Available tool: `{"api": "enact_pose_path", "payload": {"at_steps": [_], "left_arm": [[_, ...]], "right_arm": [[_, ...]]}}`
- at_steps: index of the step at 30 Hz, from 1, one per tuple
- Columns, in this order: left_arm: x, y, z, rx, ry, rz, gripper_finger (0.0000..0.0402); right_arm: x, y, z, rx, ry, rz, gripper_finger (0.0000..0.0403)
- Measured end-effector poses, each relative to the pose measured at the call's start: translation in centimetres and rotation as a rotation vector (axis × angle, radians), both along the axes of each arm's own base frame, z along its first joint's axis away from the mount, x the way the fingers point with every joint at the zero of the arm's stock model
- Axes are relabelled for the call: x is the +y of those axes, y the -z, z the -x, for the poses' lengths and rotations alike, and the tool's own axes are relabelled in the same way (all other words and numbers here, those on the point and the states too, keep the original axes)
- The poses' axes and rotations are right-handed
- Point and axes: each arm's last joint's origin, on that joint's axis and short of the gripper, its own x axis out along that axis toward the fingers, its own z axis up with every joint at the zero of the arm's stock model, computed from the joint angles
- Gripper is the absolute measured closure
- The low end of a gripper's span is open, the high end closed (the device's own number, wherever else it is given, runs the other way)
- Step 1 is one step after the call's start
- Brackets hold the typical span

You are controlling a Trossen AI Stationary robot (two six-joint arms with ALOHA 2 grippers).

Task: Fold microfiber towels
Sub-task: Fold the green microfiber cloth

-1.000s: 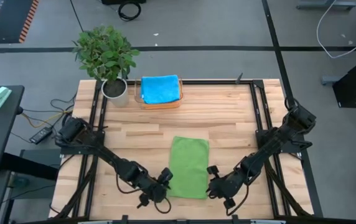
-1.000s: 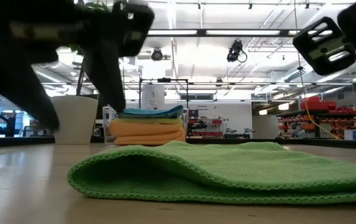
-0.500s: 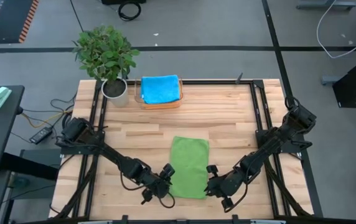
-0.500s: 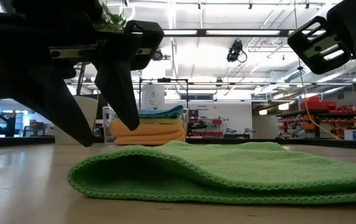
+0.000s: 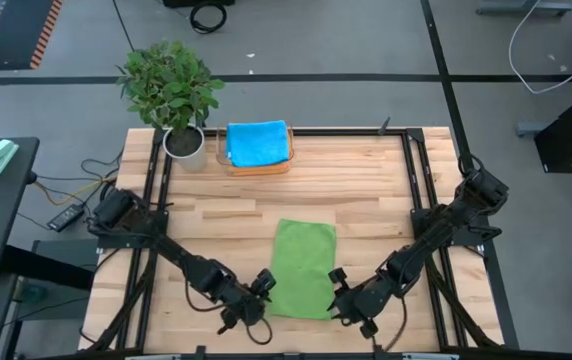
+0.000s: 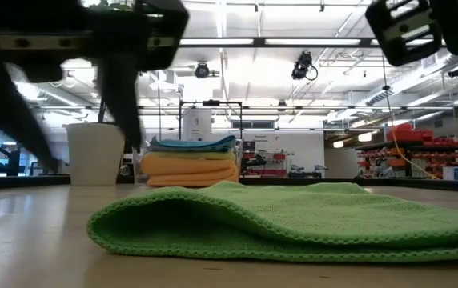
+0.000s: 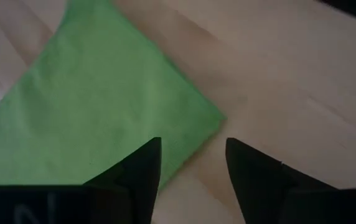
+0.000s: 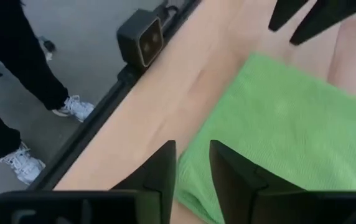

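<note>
**Green towel folded at the table's front, a gripper at each near corner**

On the wooden table (image 5: 366, 190), near its front edge and about midway across, lies the green towel (image 5: 302, 268), folded into a tall rectangle. From table height it shows as a low, soft mound with a rounded fold on its left end and a stitched hem running along the front.

The left gripper (image 5: 262, 290) sits just beside the towel's near left corner. Its wrist view shows the two dark fingers (image 7: 142, 168) spread with a clear gap, nothing between them, poised above the towel's corner and the bare wood next to it. In the low view this arm is a dark shape raised above the table on the left.

The right gripper (image 5: 337, 290) is just beside the towel's near right corner. Its fingers (image 8: 159, 168) stand a narrow way apart, with nothing gripped, over the towel's edge and the bare wood beside it. That wrist view also takes in a small black box on the table's frame, and a person's dark trouser legs and white shoes (image 8: 72, 107) on the floor beyond.

At the back of the table, well apart from the green towel, a blue towel (image 5: 257, 143) tops a stack of orange ones. A potted plant (image 5: 171, 90) stands just left of the stack.
</note>
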Motion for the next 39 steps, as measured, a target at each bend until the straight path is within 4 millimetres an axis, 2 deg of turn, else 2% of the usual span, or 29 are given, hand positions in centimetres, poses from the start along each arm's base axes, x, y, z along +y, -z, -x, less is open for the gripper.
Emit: {"api": "enact_pose_path", "payload": {"at_steps": [7, 11, 14, 24, 33, 39], "left_arm": [[-0.9, 0.9, 1.2, 0.052, 0.050, -0.070, 0.0176], [-0.7, 0.7, 0.7, 0.024, 0.042, -0.061, 0.0148], [-0.5, 1.1, 0.6, 0.042, 0.012, -0.057, 0.0133], [-1.3, 2.6, 0.4, 0.044, 0.045, -0.055, 0.0136], [-2.5, 1.2, 0.0, -0.111, 0.105, -0.147, 0.0138], [-1.7, 2.3, -1.0, -0.070, 0.080, -0.111, 0.0141]], "right_arm": [[0.0, 0.1, 0.2, -0.018, -0.051, 0.062, 0.0242], [-0.1, 0.2, 0.0, -0.057, -0.096, 0.142, 0.0213], [0.1, 1.2, 0.0, -0.027, -0.117, 0.170, 0.0202], [1.9, 4.2, 0.2, -0.015, -0.204, 0.194, 0.0197], [2.1, 3.9, 0.2, -0.026, -0.199, 0.180, 0.0197], [1.5, 4.2, -0.3, -0.018, -0.179, 0.184, 0.0197]]}}
